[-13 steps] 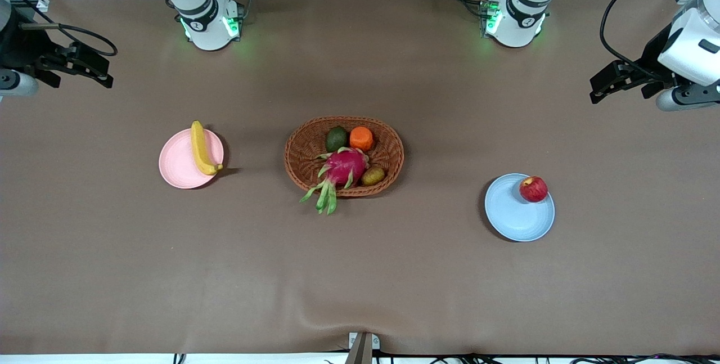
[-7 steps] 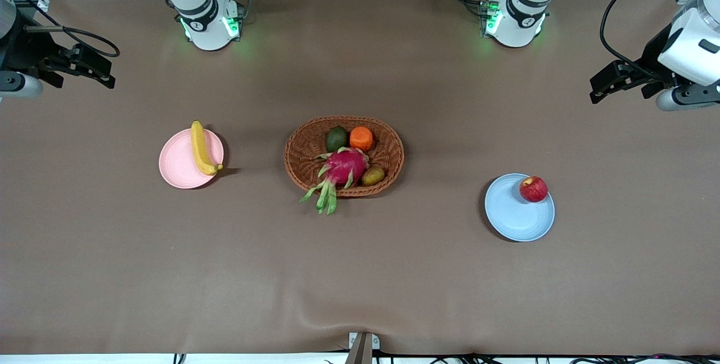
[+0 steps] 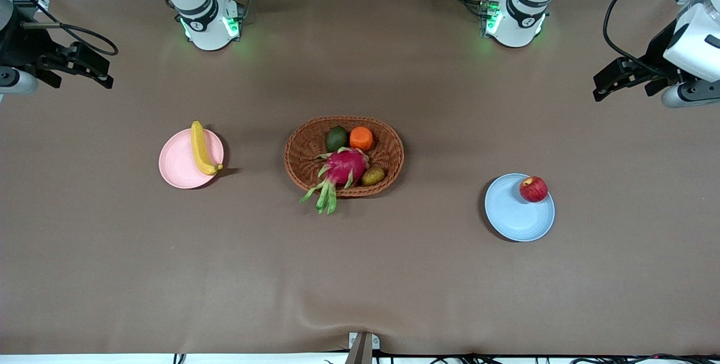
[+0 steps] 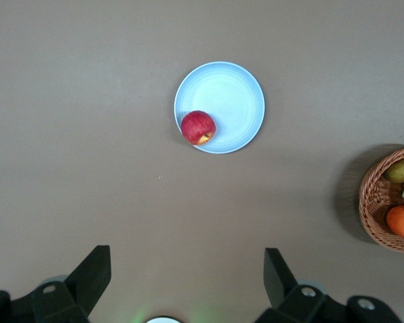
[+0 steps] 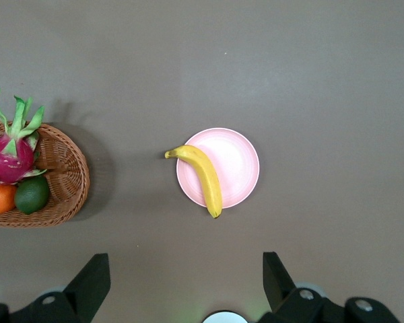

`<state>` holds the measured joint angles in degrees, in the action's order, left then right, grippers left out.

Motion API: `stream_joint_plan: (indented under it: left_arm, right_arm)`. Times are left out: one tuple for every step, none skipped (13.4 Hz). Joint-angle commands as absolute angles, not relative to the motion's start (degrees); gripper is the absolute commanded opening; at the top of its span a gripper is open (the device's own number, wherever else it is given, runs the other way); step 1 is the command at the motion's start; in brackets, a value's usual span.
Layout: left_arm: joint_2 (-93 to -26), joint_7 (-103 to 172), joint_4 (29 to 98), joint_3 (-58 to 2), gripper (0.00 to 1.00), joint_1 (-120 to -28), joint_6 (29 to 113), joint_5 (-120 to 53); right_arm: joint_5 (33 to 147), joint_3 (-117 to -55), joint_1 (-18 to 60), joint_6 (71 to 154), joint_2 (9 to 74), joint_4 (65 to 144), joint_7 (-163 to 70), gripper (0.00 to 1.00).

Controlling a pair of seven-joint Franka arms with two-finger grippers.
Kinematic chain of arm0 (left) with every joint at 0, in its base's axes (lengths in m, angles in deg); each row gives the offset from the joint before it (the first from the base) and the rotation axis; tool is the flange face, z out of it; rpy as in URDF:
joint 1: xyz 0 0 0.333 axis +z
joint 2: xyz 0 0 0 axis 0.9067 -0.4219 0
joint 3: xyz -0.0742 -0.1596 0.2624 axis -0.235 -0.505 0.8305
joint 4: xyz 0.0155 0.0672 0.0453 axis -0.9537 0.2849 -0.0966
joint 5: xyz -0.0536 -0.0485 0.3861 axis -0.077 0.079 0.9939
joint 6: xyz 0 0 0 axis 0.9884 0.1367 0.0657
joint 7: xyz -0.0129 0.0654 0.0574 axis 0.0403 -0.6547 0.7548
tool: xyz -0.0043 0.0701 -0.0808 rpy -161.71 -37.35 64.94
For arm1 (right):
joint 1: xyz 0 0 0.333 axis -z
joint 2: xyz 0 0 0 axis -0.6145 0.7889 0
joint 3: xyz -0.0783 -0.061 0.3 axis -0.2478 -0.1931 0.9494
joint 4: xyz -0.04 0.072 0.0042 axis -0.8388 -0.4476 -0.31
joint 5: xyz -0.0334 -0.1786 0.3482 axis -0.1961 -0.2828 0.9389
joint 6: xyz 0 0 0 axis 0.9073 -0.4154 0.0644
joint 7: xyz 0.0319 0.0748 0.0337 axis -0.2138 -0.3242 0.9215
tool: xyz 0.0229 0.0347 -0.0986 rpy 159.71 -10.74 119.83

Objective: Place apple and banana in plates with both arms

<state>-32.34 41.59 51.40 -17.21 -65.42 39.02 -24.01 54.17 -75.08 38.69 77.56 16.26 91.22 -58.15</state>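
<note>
At the right arm's end of the tabletop [image 3: 112, 274], right gripper [image 3: 93, 66] hangs high, jaws spread wide, holding nothing; the right wrist view shows both fingers well apart over bare cloth.

Next along: banana [image 3: 201, 148] lies on the pink plate [image 3: 179, 161], both tips poking past the rim. That half looks done.

Middle: basket [image 3: 298, 161] holds dragon fruit [image 3: 342, 167], orange [image 3: 361, 138], a dark green fruit [image 3: 336, 139] and a small brownish one [image 3: 372, 175]. Untouched, not part of the job.

Toward the left arm's end: apple [image 3: 533, 189] sits on the blue plate [image 3: 514, 215], close to its rim. Also looks done.

Left gripper [image 3: 616, 80] is up over the tabletop's edge, jaws released and empty, well apart from the plate.

Judgement: both placements complete, nothing left except maybe parking the arms.

Count: 2 arms, 2 plates, 1 banana, 1 apple, 1 basket with 4 fruits.
</note>
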Motion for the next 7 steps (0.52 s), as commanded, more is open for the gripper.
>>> stream_joint_plan:
  left_arm:
    - [-31.2, 42.3, 50.9, -16.6, 1.00, -65.0, 37.0, -24.1]
    - [-31.2, 42.0, 50.8, -16.6, 1.00, -64.4, 36.3, -24.1]
    - [-31.2, 41.8, 50.8, -16.6, 1.00, -64.3, 35.9, -24.1]
    - [-31.2, 41.7, 50.2, -16.2, 1.00, -64.3, 35.5, -24.1]
    - [-31.3, 41.7, 49.0, -16.1, 1.00, -64.3, 34.6, -24.0]
    - [-31.4, 41.7, 48.4, -16.1, 1.00, -64.3, 34.0, -24.0]
    - [-31.4, 41.7, 48.4, -16.1, 1.00, -64.3, 33.9, -24.0]
  right_arm:
    - [54.8, -74.8, 39.5, 78.4, 14.5, 93.1, -59.0, 1.00]
    - [54.8, -74.9, 39.6, 78.4, 14.6, 93.1, -58.9, 1.00]
    - [54.9, -75.0, 39.8, 78.4, 14.6, 93.1, -59.0, 1.00]
    - [55.0, -75.0, 39.9, 78.4, 14.5, 93.1, -58.9, 1.00]
    - [55.0, -75.0, 39.8, 78.4, 14.5, 93.1, -58.9, 1.00]
    - [55.0, -74.9, 39.8, 78.5, 14.6, 93.1, -58.9, 1.00]
    - [55.1, -74.9, 39.8, 78.5, 14.5, 93.1, -58.9, 1.00]
